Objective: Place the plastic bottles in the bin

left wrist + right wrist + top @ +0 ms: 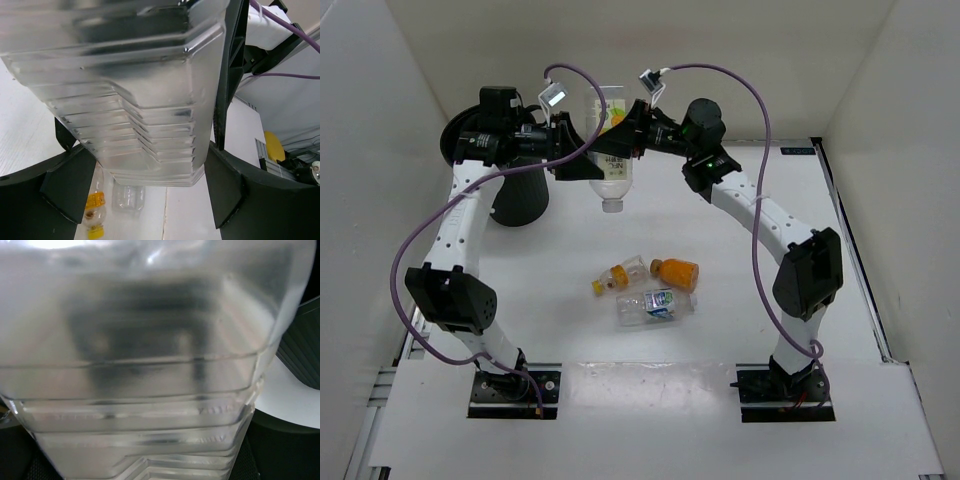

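Right tool [620, 140] is clamped on the large square bottle [611, 180] and holds it in the air at upper centre of the overhead frame, cap pointing down-frame. Left tool [584, 150] straddles the same bottle from the other side. Its fingers [226, 192] sit hard by the ribbed walls, but I cannot tell whether they press or merely flank. The black bin [517, 200] stands at upper left, partly behind the left arm [470, 215]. On the table [520, 300] (mid-frame, close together) lie the yellow-capped bottle [616, 275], the orange-filled bottle [677, 270] and the blue-green-labelled bottle [658, 305].
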Motion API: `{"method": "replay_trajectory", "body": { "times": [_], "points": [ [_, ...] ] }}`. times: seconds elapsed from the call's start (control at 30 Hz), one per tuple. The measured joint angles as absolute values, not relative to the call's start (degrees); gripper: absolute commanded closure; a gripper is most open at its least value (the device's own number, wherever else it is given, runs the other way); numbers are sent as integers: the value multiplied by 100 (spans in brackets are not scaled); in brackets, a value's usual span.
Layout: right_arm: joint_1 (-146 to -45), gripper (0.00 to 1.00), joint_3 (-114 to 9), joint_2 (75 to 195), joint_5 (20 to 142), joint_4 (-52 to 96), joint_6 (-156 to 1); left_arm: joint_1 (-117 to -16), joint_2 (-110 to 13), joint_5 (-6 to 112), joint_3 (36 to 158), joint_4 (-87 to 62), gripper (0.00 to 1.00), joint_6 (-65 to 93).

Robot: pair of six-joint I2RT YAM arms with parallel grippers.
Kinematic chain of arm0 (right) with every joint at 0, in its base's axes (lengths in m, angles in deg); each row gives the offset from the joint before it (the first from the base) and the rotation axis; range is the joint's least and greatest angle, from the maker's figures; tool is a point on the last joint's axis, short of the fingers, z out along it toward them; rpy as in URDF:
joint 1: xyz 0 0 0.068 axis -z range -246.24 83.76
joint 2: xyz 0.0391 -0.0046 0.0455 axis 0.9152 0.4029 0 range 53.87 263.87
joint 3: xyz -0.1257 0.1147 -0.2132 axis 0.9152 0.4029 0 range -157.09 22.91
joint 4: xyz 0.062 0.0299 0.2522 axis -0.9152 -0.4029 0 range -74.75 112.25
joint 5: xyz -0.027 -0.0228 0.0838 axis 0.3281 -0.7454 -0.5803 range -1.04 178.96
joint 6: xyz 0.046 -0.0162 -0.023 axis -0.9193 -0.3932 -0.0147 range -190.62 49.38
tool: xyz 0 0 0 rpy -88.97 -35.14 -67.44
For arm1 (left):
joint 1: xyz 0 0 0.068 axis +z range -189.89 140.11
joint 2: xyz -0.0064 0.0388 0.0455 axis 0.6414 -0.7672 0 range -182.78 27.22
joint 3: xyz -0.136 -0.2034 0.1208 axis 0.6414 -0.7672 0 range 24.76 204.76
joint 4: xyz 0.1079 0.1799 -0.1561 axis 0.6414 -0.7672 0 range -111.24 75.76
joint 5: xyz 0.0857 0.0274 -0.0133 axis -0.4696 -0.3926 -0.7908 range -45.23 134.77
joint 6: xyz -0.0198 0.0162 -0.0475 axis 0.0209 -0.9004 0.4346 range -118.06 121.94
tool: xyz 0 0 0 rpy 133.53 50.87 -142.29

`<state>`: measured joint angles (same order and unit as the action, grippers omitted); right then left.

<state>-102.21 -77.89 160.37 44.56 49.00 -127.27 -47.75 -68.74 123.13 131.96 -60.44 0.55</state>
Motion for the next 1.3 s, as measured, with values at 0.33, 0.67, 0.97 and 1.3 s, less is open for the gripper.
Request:
{"method": "replay_trajectory", "body": {
  "times": [0.33, 0.67, 0.97, 1.3],
  "points": [
    [-10221, 80, -7821, 16044, 4436, 4779, -12733, -4775, -6866, 12270, 13167, -6061, 89, 99],
    [-10238, 0, -8062, 16050, 4423, 4111, -12386, -4734, -6866, 12313, 13130, -6098, 89, 77],
    [-10218, 0, -8136, 15974, 4548, 3282, -12042, -4723, -6866, 12115, 13130, -6050, 89, -111],
    [-9910, 0, -8071, 15403, 4871, 2609, -11459, -4613, -6844, 12191, 13130, -5917, 89, -131]
  ]
}}
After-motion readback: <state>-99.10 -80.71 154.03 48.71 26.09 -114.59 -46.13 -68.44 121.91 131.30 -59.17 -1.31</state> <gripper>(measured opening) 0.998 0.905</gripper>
